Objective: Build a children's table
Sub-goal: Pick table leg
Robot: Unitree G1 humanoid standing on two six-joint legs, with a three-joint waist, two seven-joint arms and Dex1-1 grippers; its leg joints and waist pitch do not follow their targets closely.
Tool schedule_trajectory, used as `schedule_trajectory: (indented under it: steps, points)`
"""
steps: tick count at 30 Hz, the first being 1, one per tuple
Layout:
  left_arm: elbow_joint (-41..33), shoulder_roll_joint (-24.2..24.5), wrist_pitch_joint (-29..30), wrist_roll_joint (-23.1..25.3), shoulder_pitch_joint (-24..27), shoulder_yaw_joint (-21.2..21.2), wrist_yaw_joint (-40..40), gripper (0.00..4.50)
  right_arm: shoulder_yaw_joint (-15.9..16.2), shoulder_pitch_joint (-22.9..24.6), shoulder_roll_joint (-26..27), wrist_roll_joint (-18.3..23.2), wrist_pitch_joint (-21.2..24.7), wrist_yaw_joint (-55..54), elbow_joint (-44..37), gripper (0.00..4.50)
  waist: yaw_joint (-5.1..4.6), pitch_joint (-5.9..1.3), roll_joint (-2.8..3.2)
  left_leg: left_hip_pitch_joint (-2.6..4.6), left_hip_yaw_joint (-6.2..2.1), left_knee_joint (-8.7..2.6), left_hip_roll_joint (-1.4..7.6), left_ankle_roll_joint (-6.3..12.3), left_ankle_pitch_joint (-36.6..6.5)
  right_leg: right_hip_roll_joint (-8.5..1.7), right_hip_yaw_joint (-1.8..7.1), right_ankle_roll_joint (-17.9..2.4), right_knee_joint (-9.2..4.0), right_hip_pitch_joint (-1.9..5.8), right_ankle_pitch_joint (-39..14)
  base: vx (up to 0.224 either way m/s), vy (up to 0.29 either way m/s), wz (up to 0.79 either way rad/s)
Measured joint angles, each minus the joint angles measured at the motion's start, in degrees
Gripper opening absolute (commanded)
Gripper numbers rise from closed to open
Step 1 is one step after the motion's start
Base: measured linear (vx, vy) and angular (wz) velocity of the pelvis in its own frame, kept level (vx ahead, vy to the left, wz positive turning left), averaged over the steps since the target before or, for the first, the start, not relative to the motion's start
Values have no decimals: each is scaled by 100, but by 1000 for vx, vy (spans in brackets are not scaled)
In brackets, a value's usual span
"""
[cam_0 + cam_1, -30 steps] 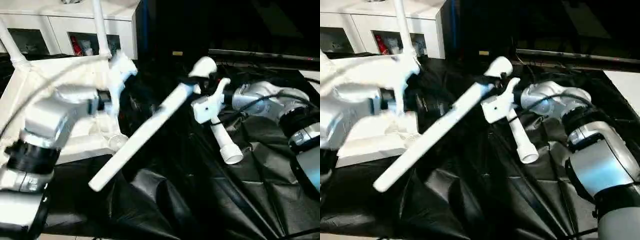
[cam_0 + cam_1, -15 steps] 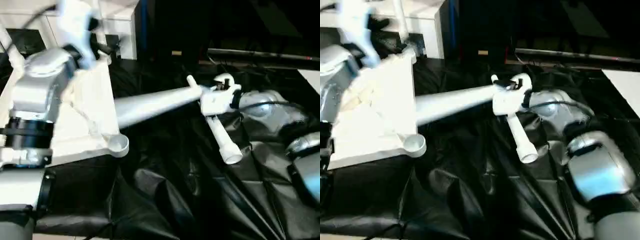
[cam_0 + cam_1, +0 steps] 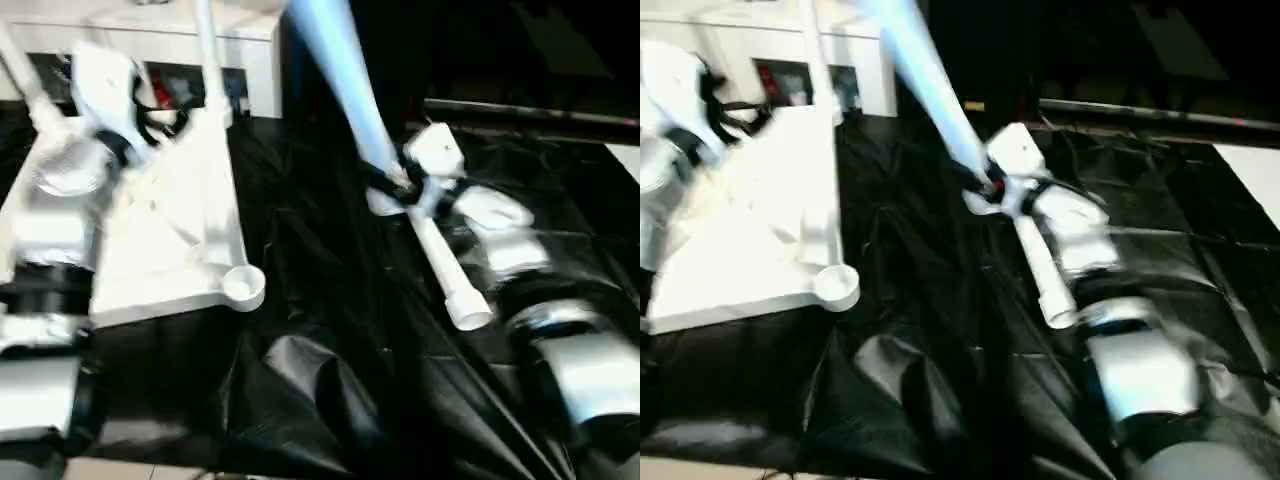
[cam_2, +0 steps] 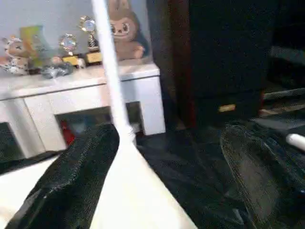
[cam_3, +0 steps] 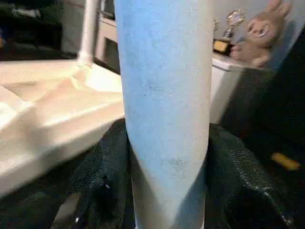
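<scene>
The white tabletop (image 3: pixel 170 230) lies underside up on the left, with two legs standing in its far corner sockets (image 3: pixel 207 60) (image 3: pixel 20 70). Its near right socket (image 3: pixel 243 285) is empty. My right gripper (image 3: pixel 395 185) is shut on another leg (image 3: pixel 340 70), which rises steeply up and to the left. In the right wrist view this leg (image 5: pixel 164 95) sits between the black fingers (image 5: pixel 102 181). A further leg (image 3: pixel 445 270) lies on the cloth just below that gripper. My left gripper (image 4: pixel 170 133) hangs open above the tabletop's far part, facing an upright leg (image 4: pixel 112 71).
Black crinkled cloth (image 3: pixel 330 380) covers the work surface. A white glass-doored cabinet (image 3: pixel 150 30) stands behind the tabletop, with a plush toy (image 4: pixel 126 28) and small trophies (image 4: pixel 88 38) on top. A pale surface (image 3: pixel 1250 165) shows at the right edge.
My right gripper has swung its leg from pointing low to the left up to nearly upright. My left arm has moved from the tabletop's right edge to above its far part, staying open.
</scene>
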Motion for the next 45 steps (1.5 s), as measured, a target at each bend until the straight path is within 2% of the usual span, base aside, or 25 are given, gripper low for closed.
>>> schedule_trajectory:
  steps: [4,5,8,11,13,14,15,19,23,31,39,45]
  points:
    - [-1022,-429,688,-682,384,-332,-724,403,-213,71,101,661,1182,422,-617,186,119,0,-1,-1,6,0,1,-2,2,-3,1,0,-2,2,0,0,0,0]
    - [-1361,-687,978,-984,506,-435,-849,403,-167,226,79,827,1766,682,-1025,186,149,-2,-4,1,7,-1,3,-3,4,-3,1,-2,-2,9,-1,0,0,0]
    - [-1780,-1204,1579,-1524,581,-612,-897,403,88,726,14,1166,2983,1160,-1816,186,188,-3,-5,-2,11,-1,8,-8,14,-2,1,-4,-1,12,-2,0,0,0]
    - [-2007,-1450,1987,-1898,611,-596,-849,403,261,1179,-131,1473,3735,1358,-2365,186,176,-3,-4,1,7,-8,9,-22,22,-1,-3,-5,2,10,3,0,0,0]
    - [-2083,-1528,2116,-2002,659,-590,-845,403,263,1229,-214,1564,3921,1381,-2540,186,133,-2,-3,7,6,-19,9,-38,31,1,-3,-3,1,11,9,0,0,0]
    - [-2084,-1551,2197,-2059,663,-579,-835,431,259,1237,-249,1632,4055,1393,-2706,186,106,-2,-3,5,5,-34,9,-50,39,4,-4,-3,0,12,11,0,0,0]
    - [-2089,-1589,2289,-2113,662,-536,-795,431,253,1260,-271,1706,4184,1398,-2872,186,100,-3,-3,6,5,-47,9,-56,42,6,-4,-2,-2,14,11,0,0,0]
    - [-2140,-1692,2651,-2414,662,-345,-718,449,229,1398,-277,1855,4662,1386,-3418,186,117,-3,-3,52,0,-89,9,-82,59,15,-10,30,-3,21,-4,0,0,0]
    - [-2407,-1688,3035,-2612,693,-323,-728,450,240,1701,-284,2065,5186,1306,-3935,186,129,-4,-2,56,-7,-103,10,-87,62,19,-12,31,-7,23,-5,0,0,0]
    - [-2408,-1860,3234,-2663,706,-305,-509,450,239,1879,-351,2301,5725,1270,-4537,186,126,-4,0,50,-6,-103,10,-85,63,19,-11,20,-26,27,2,0,0,0]
    - [-2427,-1979,3341,-2767,698,-243,-414,450,253,1976,-405,2428,5904,1224,-4754,186,122,-4,-1,45,-4,-104,10,-84,63,19,-11,11,-39,27,7,0,0,0]
    - [-2489,-2030,3512,-2966,699,-128,-396,377,279,1976,-402,2476,6018,1236,-4831,186,126,-4,-1,45,-4,-106,10,-84,63,19,-11,33,-40,27,-6,0,0,0]
